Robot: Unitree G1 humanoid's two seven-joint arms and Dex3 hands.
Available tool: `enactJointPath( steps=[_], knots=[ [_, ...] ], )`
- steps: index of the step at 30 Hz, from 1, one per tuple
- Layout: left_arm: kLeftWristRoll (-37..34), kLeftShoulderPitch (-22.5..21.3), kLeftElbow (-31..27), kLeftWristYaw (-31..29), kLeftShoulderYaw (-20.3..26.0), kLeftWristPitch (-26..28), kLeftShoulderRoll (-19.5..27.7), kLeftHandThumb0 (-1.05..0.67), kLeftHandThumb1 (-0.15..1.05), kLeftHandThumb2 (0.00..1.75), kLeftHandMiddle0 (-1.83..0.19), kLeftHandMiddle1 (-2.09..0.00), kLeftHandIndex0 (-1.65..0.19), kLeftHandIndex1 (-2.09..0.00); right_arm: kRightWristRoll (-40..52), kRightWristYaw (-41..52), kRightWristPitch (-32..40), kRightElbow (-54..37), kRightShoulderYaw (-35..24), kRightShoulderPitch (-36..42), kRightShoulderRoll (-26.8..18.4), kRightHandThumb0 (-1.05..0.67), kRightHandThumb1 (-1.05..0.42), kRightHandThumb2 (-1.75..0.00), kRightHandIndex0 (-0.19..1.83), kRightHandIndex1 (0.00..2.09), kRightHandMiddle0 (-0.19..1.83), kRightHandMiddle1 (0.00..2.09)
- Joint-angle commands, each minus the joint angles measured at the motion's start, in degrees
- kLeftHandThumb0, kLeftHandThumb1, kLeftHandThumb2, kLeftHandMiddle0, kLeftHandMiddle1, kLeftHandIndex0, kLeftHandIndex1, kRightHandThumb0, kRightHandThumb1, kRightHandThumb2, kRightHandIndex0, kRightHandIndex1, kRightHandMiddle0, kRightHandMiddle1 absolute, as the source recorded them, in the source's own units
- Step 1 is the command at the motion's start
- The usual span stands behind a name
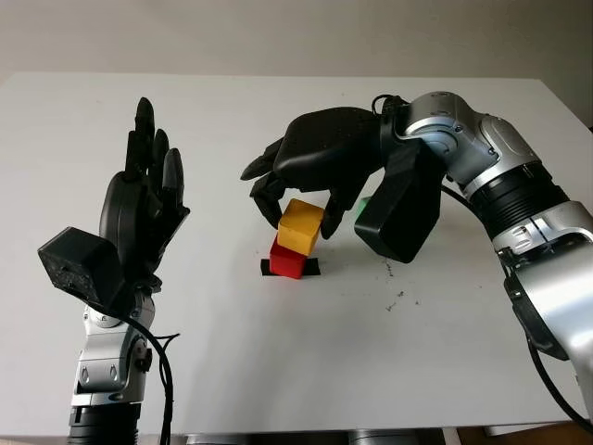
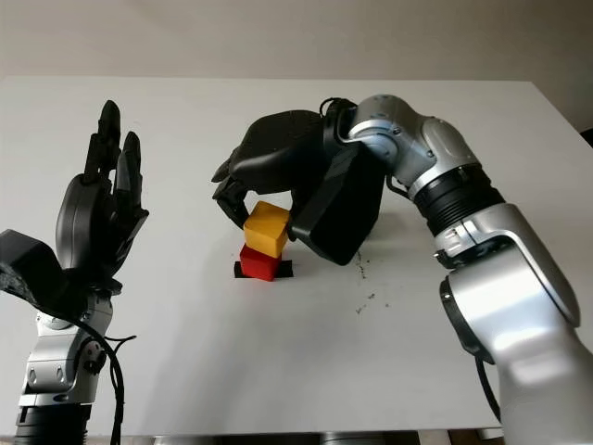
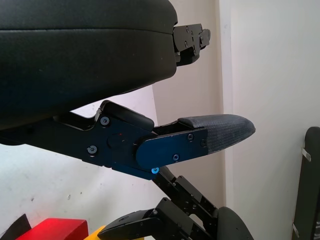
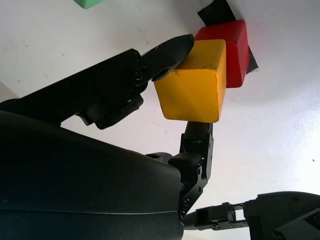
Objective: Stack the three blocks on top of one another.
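The right hand (image 1: 296,199) is reaching in over the middle of the bench (image 1: 278,371) and is pinching the yellow block (image 1: 300,227) between its fingers (image 4: 165,52). One fingertip is pressing on one face and another is coming up against the opposite face, as the right wrist view shows plainly. The yellow block is sitting over the red block (image 1: 288,260), tilted and offset a little toward the far right rather than square on it; I cannot tell whether its underside is already bearing fully on the red top. The red block is sitting on a strip of black tape (image 1: 313,267) stuck to the bench.

The green block (image 4: 89,2) is lying on the bench just beyond the right hand, mostly hidden behind the wrist in the head views. That is the relation the next move turns on: the green block is lying behind and to the right of the stack, close under the right arm and well away from the left one, so the right hand looks the natural one to fetch it once the yellow block is settled.

The left hand (image 1: 144,218) is standing upright at the near left of the bench, open and holding nothing, well apart from the blocks.
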Motion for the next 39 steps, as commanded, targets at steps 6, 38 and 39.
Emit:
enactJointPath(
  steps=[6, 38, 39],
  knots=[
    [0.1, 0.8, -0.9, -0.3, -0.4, -0.2, -0.1, -0.81, 1.05, 0.62, 0.14, -0.05, 0.13, -0.06, -0.9, -0.5, -1.2, -1.0, 0.5, -1.9, 0.3, -0.36, -0.97, -0.07, 0.28, 0.05, 0.41, 1.35],
    [0.3, 1.7, -1.8, 0.1, -0.7, -0.1, -0.2, -0.82, 1.05, 0.60, 0.14, -0.05, 0.13, -0.06, -4.5, -3.3, -4.0, 0.4, 2.3, -2.6, 0.5, -0.35, -0.98, -0.05, 0.27, 0.06, 0.41, 1.29],
    [0.2, 1.7, -1.9, 0.1, -0.7, 0.0, -0.3, -0.82, 1.05, 0.60, 0.14, -0.05, 0.13, -0.06, -4.4, -3.1, -4.1, 0.2, 2.3, -2.5, 0.3, -0.34, -0.97, -0.05, 0.27, 0.06, 0.40, 1.28]
  ],
)
